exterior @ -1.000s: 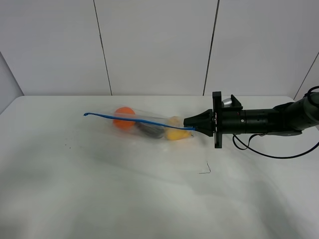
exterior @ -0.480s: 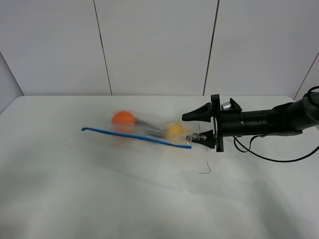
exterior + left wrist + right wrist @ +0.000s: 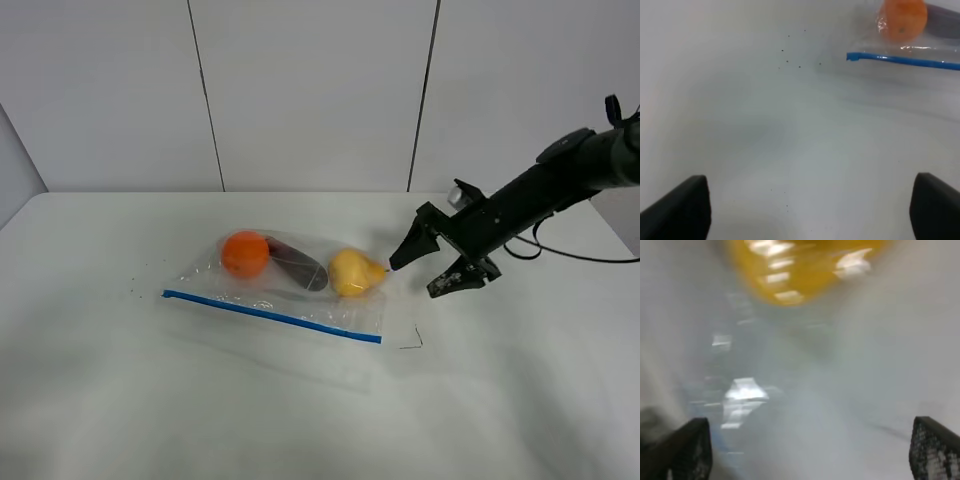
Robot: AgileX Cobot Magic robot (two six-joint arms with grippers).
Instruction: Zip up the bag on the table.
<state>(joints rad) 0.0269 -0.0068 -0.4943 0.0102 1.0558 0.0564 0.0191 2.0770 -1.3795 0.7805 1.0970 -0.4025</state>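
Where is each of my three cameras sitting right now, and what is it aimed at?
Exterior high: above and in front, facing the table, the bag and the right end effector, open.
Left wrist: low over the tabletop, facing the bag's blue-strip corner; left end effector fingertips show, open.
Right wrist: close, blurred, facing the yellow toy; fingertips show.
Shared: both wrist views catch the bag.

Looks like a robotics lab or test cell, not a home or shop. Bare white tabletop (image 3: pixel 200 400) with rounded corners, backed by plain pale wall panels (image 3: pixel 310 90) split by thin dark vertical seams (no windows, shelves or decoration anywhere). Black robot arm (image 3: pixel 540 195) with a trailing cable (image 3: pixel 590 258) reaching in from the right. Only a clear bag (image 3: pixel 290 285) of toy produce laid out, like a staged trial.
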